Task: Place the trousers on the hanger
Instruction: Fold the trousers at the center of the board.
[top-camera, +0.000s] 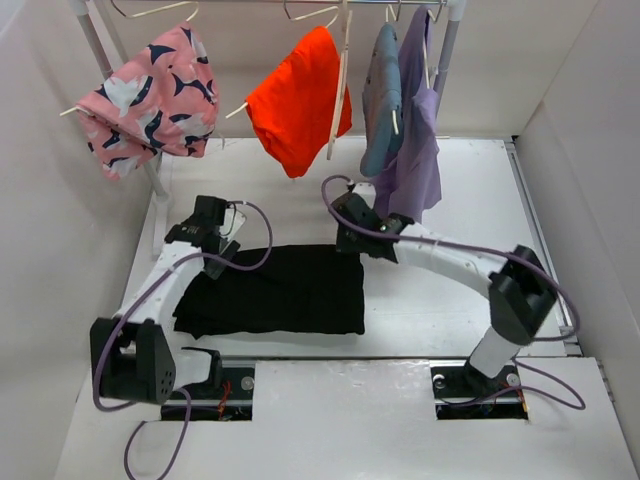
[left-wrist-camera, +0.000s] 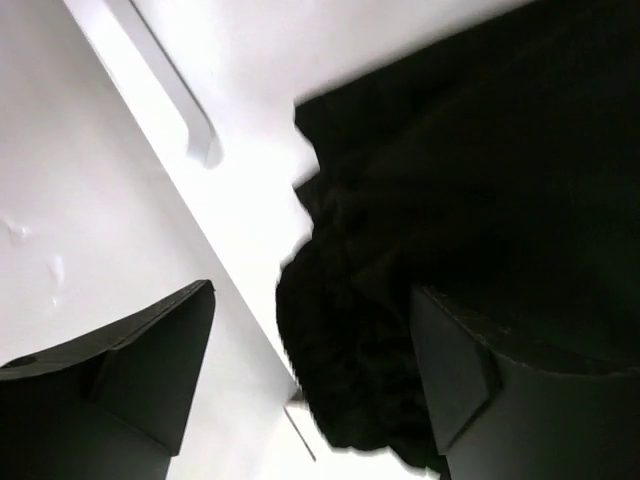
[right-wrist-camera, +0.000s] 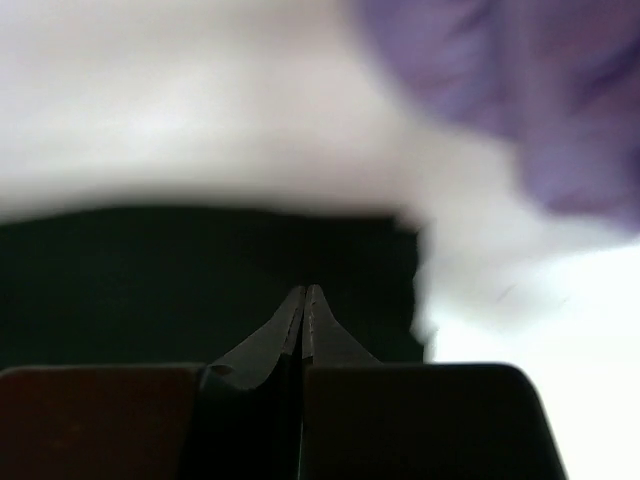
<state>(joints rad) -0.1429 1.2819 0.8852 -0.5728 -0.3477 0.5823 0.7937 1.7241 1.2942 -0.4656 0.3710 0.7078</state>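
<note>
The black trousers (top-camera: 275, 290) lie folded flat on the white table between the two arms. My left gripper (top-camera: 212, 240) hovers over their far left corner. It is open, and the bunched fabric edge (left-wrist-camera: 360, 330) sits between its fingers (left-wrist-camera: 150, 360), close to the right one. My right gripper (top-camera: 350, 238) is at the trousers' far right corner. Its fingertips (right-wrist-camera: 305, 292) are pressed together just over the black cloth (right-wrist-camera: 150, 280), with no fabric showing between them. A bare pale beige hanger (top-camera: 338, 100) hangs from the rail, right of the orange garment.
A rail across the back carries a pink patterned garment (top-camera: 150, 95), an orange one (top-camera: 295, 100), a grey-blue one (top-camera: 382, 100) and a purple one (top-camera: 415, 150). The purple cloth (right-wrist-camera: 520, 90) hangs just beyond my right gripper. The rack's leg (top-camera: 155, 185) stands at far left. White walls enclose the table.
</note>
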